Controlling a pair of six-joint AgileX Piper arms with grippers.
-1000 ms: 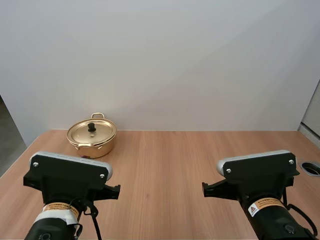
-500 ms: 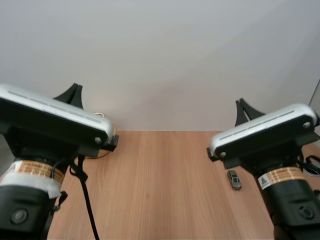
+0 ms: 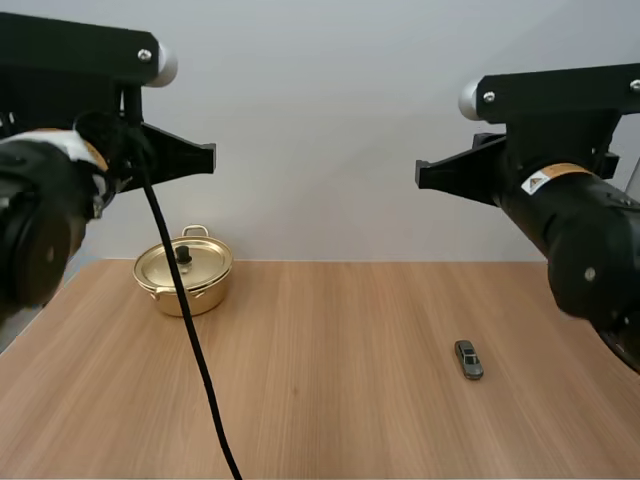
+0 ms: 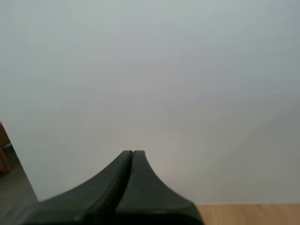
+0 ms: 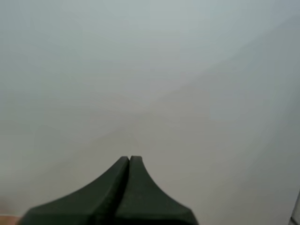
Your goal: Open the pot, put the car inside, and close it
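A shiny gold metal pot (image 3: pixel 186 285), its black-knobbed lid (image 3: pixel 203 262) on, sits at the far left of the light wooden table (image 3: pixel 320 330). The small grey toy car (image 3: pixel 468 360) lies well apart to the right. The left gripper (image 4: pixel 132 154) and the right gripper (image 5: pixel 129 160) hang high above the table, each with its fingers pressed together on nothing.

The lid (image 3: pixel 200 264) hides the pot (image 3: pixel 207 296) interior; the car (image 3: pixel 467 360) is too small for detail.

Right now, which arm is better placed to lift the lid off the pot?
Left, I think. The pot, lid on, stands on the same side of the table as the left gripper; the right gripper is raised nearer the car. Both are shut.
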